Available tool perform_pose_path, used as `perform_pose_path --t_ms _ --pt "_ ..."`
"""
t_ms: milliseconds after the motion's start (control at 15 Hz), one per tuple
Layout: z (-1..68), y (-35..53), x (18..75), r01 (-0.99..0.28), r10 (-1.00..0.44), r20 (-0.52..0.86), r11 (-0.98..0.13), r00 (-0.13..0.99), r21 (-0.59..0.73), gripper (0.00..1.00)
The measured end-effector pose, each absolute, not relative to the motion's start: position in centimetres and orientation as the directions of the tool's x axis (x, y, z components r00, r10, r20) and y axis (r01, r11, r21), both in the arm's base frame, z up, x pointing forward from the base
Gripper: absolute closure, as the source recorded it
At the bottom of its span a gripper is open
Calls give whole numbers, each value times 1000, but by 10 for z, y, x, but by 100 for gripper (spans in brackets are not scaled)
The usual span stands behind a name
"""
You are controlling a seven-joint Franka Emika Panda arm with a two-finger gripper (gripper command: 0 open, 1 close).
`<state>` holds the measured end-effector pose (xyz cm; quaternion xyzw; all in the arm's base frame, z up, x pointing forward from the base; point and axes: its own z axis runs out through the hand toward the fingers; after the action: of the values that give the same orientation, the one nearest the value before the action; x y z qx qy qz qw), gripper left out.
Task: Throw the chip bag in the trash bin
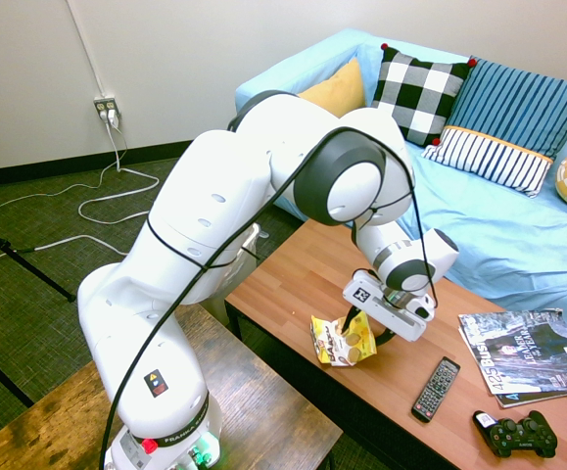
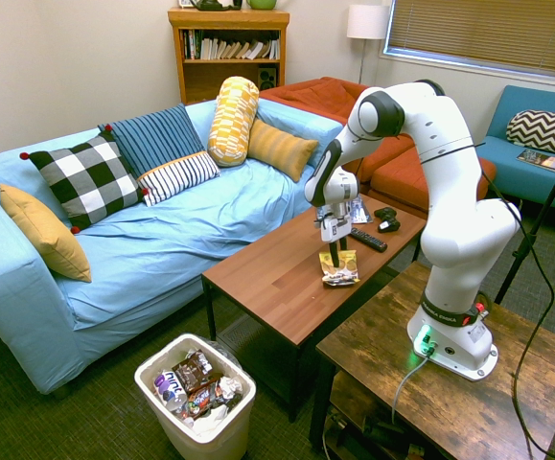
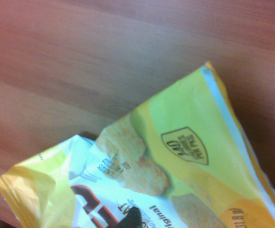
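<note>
The chip bag point(image 1: 340, 343), a crinkled yellow packet, stands on the wooden coffee table point(image 1: 293, 284) near its front edge. My gripper point(image 1: 369, 330) points down onto the bag's upper end, open, with a dark finger on either side of it. In the second exterior view the gripper point(image 2: 334, 259) sits right above the chip bag point(image 2: 339, 272). Up close in the wrist view, the chip bag point(image 3: 175, 166) fills the lower half, printed with chips. The white trash bin point(image 2: 215, 436), holding wrappers, stands on the floor off the table's end; the arm mostly hides the trash bin point(image 1: 248, 238) in the first exterior view.
A remote point(image 1: 436, 388), a magazine point(image 1: 528, 367) and a black game controller point(image 1: 516, 434) lie further along the table. The blue sofa point(image 2: 162, 240) with several pillows runs along the table's far side.
</note>
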<state>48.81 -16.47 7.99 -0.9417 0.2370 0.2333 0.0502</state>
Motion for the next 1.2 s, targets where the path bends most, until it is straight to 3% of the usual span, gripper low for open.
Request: perform_pose_path --t_ms 867,1200 --pt "78 -162 494 -504 -465 -457 -863 758 41 100" --pt "118 -158 511 -541 -500 -395 -841 771 9 100"
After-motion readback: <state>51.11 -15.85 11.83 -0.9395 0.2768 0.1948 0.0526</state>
